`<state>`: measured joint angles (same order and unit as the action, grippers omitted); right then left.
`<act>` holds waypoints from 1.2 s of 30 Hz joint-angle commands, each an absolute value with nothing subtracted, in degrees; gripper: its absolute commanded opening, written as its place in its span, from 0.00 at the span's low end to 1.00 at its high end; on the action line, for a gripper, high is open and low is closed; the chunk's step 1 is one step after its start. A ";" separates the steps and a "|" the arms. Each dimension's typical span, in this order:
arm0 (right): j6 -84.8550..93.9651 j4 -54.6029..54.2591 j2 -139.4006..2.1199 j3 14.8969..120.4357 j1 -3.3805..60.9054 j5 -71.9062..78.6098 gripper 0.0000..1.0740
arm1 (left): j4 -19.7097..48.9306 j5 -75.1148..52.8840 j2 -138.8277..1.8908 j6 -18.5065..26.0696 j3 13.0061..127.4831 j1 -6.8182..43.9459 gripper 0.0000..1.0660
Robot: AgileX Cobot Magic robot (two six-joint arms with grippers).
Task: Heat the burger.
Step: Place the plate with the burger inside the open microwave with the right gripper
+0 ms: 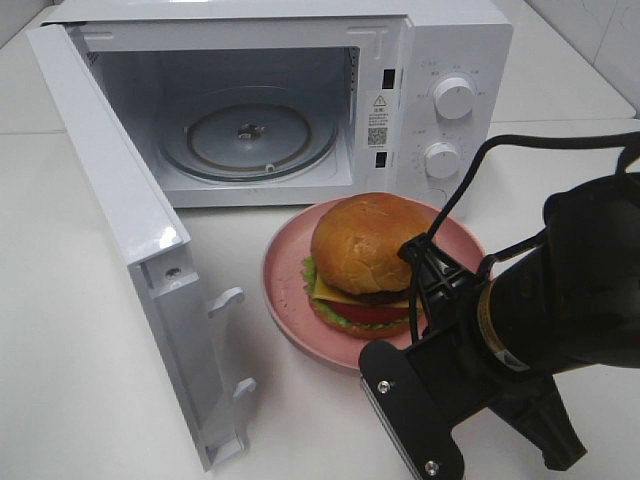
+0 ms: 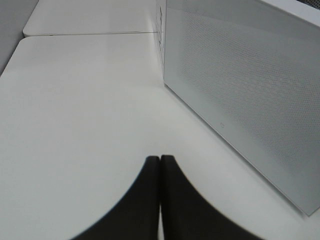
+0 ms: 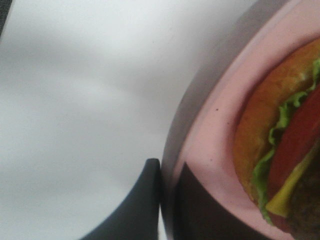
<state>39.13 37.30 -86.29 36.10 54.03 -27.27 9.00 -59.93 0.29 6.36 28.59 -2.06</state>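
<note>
The burger (image 1: 365, 255), with a golden-brown bun, cheese, tomato and lettuce, sits on a round pink plate (image 1: 285, 275) in front of the open microwave (image 1: 440, 60). My right gripper (image 1: 385, 362) is at the plate's near rim. In the right wrist view the gripper (image 3: 167, 172) is shut on the plate's rim (image 3: 215, 130), one finger outside and one inside, with the burger (image 3: 280, 150) just beyond. My left gripper (image 2: 160, 165) is shut and empty over the bare table beside the microwave's open door. It does not show in the exterior view.
The microwave door (image 1: 130, 230) stands swung open to the left, its free edge reaching toward the table's front. The glass turntable (image 1: 250, 140) lies inside the cavity. Two control knobs (image 1: 453, 98) are on the right panel. A black cable (image 1: 520, 145) arcs above my right arm.
</note>
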 commanded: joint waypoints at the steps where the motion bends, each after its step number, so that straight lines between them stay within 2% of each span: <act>1: 41.48 39.19 -85.54 36.15 53.80 -22.63 0.00 | 9.05 -59.42 1.43 5.96 28.42 -2.01 0.00; 8: 46.29 39.19 -85.54 36.15 47.90 -14.61 0.00 | 9.05 -59.42 1.43 5.96 28.42 -2.01 0.00; 20: 53.97 39.08 -87.03 37.70 42.40 -8.48 0.00 | 9.05 -59.42 1.43 5.96 28.42 -2.01 0.00; 36: 60.68 39.02 -94.77 47.96 41.94 -7.62 0.00 | 9.05 -59.42 1.43 5.96 28.42 -2.01 0.00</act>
<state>59.24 38.22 -94.31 45.78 42.11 -10.08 9.00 -59.93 0.29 6.36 28.59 -2.06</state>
